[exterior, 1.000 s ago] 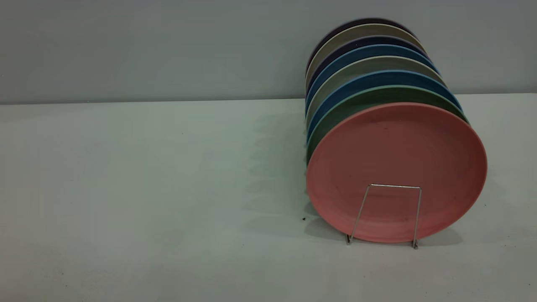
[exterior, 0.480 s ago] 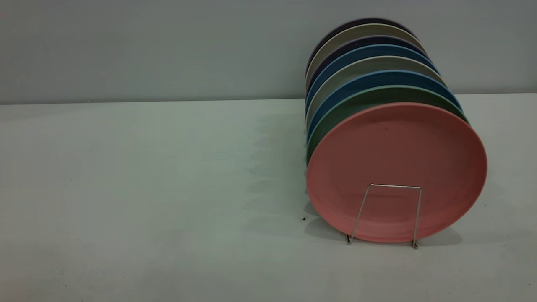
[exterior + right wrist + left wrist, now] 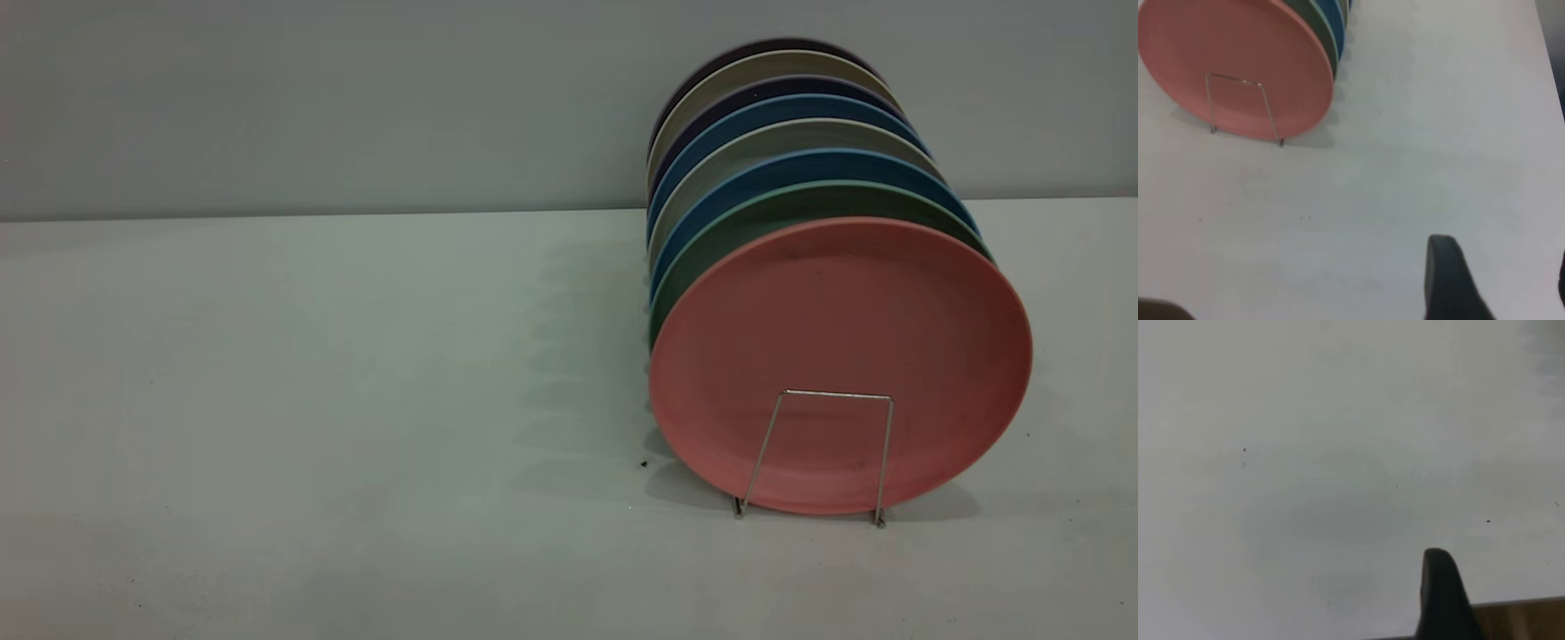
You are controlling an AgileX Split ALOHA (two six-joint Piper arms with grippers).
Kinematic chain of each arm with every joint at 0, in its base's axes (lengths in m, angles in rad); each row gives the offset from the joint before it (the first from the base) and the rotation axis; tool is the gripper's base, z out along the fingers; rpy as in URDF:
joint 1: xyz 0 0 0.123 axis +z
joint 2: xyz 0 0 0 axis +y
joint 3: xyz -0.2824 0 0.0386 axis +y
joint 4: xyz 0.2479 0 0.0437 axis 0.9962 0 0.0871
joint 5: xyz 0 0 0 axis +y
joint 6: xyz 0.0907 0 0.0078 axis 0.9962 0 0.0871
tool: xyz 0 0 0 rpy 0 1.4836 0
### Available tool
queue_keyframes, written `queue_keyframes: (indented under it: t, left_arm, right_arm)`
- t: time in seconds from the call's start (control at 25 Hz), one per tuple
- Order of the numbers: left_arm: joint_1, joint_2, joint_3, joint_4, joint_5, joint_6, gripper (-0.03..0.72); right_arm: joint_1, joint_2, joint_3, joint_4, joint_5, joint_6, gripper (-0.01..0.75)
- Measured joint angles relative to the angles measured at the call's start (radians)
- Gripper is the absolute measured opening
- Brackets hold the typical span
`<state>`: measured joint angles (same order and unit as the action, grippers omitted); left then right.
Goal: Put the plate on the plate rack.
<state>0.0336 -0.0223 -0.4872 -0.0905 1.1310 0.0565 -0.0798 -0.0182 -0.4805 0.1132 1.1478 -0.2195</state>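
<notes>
Bare white table (image 3: 311,400) spreads left of the plate (image 3: 840,364), upright in the plate rack (image 3: 818,453); fingers' state unclear.

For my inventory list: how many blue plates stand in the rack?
2, possibly more hidden. One blue plate stands two places behind the pink plate, just behind the green plate. The other blue plate is two places further back. Darker plates at the rear are unclear.

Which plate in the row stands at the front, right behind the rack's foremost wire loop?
The salmon-pink plate; the green plate and the blue ones stand behind it in the plate rack.
</notes>
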Motion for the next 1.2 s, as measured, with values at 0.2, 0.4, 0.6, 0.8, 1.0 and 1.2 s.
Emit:
queue_keyframes:
  t: [0.2, 0.4, 0.6, 0.8, 1.0, 1.2]
  left_arm:
    - [0.000, 0.000, 0.000, 0.000, 0.000, 0.000, 0.469]
    - [0.000, 0.000, 0.000, 0.000, 0.000, 0.000, 0.469]
    - [0.000, 0.000, 0.000, 0.000, 0.000, 0.000, 0.469]
    - [0.000, 0.000, 0.000, 0.000, 0.000, 0.001, 0.469]
    - [0.000, 0.000, 0.000, 0.000, 0.000, 0.001, 0.469]
    - [0.000, 0.000, 0.000, 0.000, 0.000, 0.001, 0.469]
  right_arm:
    - [0.044, 0.000, 0.000, 0.000, 0.000, 0.000, 0.406]
    - [0.090, -0.001, 0.000, 0.000, 0.000, 0.000, 0.406]
    - [0.090, -0.001, 0.000, 0.000, 0.000, 0.000, 0.406]
    - [0.090, -0.001, 0.000, 0.000, 0.000, 0.000, 0.406]
    - [0.090, -0.001, 0.000, 0.000, 0.000, 0.000, 0.406]
    - [0.090, -0.001, 0.000, 0.000, 0.000, 0.000, 0.406]
